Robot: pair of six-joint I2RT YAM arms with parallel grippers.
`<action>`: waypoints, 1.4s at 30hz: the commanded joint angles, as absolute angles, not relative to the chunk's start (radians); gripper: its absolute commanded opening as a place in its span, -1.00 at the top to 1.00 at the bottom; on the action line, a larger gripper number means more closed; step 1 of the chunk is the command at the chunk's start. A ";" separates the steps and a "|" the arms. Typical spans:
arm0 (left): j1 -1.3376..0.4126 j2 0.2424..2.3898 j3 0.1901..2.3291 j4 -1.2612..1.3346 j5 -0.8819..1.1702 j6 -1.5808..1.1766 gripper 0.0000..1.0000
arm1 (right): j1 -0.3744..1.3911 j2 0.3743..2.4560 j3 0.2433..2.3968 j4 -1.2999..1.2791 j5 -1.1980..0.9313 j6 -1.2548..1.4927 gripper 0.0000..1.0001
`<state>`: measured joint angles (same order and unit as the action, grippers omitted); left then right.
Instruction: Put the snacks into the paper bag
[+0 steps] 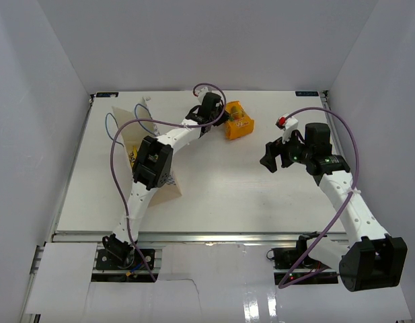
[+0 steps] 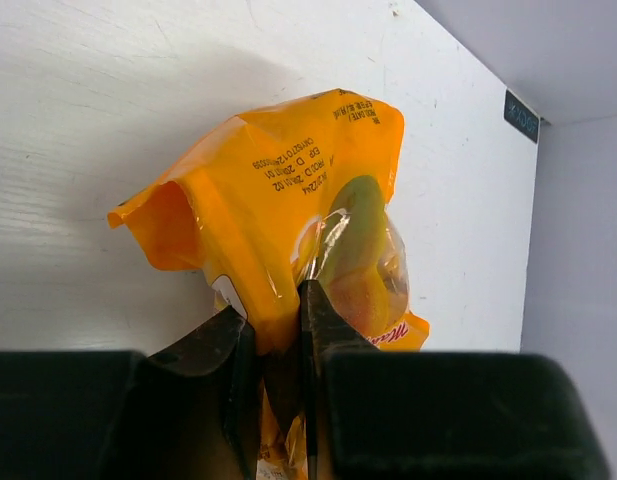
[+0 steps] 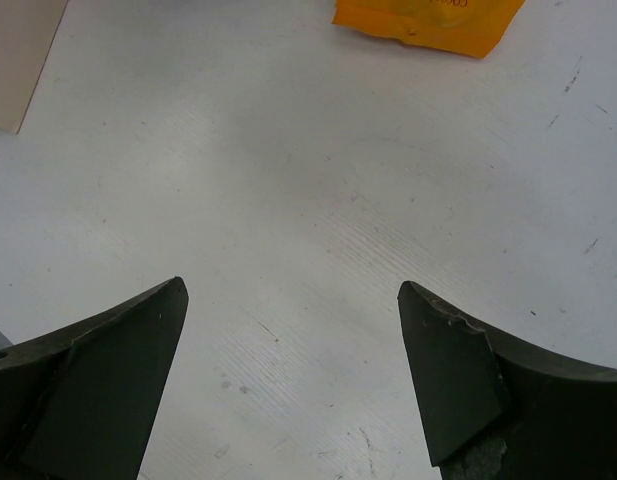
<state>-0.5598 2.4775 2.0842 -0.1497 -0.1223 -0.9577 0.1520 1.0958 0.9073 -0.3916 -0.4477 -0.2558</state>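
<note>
Pinching a crinkled fold of the puffy orange bag point(image 2: 273, 190), the left gripper point(image 2: 278, 325) is clamped tight on its glossy, creased film near the table's far edge. The right gripper point(image 3: 290, 290) hangs well apart, jaws spread wide over the bare, faintly scuffed white table point(image 3: 288, 180). The tan paper bag point(image 1: 125, 128) lies far left, partly under the left arm. Plain white walls enclose the table.
</note>
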 commanded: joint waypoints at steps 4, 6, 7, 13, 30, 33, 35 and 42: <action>-0.549 2.269 2.019 -0.081 -0.080 -0.776 1.00 | 0.155 1.095 0.963 -0.362 -0.462 -0.247 -0.83; -0.551 2.217 1.958 -0.034 -0.065 -0.749 1.00 | 0.155 1.094 0.968 -0.362 -0.462 -0.247 -0.83; -0.551 2.165 1.941 -0.023 -0.057 -0.739 1.00 | 0.155 1.094 0.969 -0.362 -0.462 -0.248 -0.83; -0.572 1.970 1.809 0.041 -0.005 -0.629 1.00 | 0.155 1.092 0.979 -0.356 -0.457 -0.253 -0.82; -0.598 1.240 1.548 -0.061 -0.175 -0.526 1.00 | 0.155 1.109 0.971 -0.336 -0.463 -0.253 -0.82; -0.598 1.168 1.568 -0.156 -0.311 -0.482 1.00 | 0.155 1.114 0.968 -0.328 -0.466 -0.252 -0.82; -0.598 1.114 1.597 -0.227 -0.410 -0.445 1.00 | 0.155 1.118 0.965 -0.324 -0.471 -0.252 -0.82; -0.598 1.034 1.687 -0.302 -0.571 -0.333 1.00 | 0.155 1.131 0.954 -0.308 -0.485 -0.247 -0.82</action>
<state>-0.5991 1.0527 1.6077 -0.3229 -0.4664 -0.4015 0.1520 1.1244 0.9337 -0.3557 -0.4595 -0.2501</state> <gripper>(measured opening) 0.255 0.911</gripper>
